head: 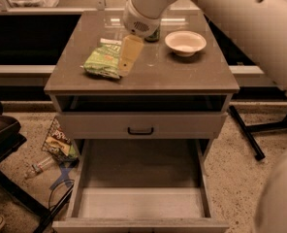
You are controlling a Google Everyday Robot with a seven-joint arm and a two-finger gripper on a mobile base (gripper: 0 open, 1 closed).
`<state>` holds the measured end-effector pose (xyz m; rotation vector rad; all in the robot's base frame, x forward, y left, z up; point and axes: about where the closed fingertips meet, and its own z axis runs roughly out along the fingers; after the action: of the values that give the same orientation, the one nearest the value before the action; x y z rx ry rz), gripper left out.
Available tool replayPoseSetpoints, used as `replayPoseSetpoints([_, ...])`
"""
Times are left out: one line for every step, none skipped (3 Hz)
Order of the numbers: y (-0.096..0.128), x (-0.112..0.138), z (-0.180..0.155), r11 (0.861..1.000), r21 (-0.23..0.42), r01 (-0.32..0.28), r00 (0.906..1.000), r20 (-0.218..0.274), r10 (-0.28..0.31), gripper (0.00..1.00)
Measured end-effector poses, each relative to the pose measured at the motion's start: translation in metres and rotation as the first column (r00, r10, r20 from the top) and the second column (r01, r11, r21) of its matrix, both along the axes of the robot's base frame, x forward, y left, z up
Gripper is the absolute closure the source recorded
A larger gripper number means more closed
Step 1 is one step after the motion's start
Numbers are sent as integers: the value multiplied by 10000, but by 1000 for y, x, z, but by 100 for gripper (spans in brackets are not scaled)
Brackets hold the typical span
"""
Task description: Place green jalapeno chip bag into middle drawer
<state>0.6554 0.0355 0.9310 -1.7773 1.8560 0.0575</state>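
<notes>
The green jalapeno chip bag [103, 60] lies flat on the left part of the cabinet top, light green with a white top band. My gripper [127, 55] hangs from the white arm just to the right of the bag, its pale finger reaching down beside the bag's right edge. The middle drawer [139, 195] is pulled out wide open at the bottom, a grey box with low side walls and a pale bare floor, nothing in it.
A white bowl [185, 42] sits on the cabinet top at the right. A green soda can [154, 34] is mostly hidden behind the wrist. A shut drawer front with a black handle [140, 130] is above the open drawer. A brownish snack bag [58, 141] and a bottle lie on the floor to the left.
</notes>
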Motion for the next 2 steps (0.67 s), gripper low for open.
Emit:
replayPoseSetpoints([41,30,-42,9996,244,-156,9978,-641,171,0])
replayPoseSetpoints([74,50,-70,9978,495,-445,9926,-1112,498,3])
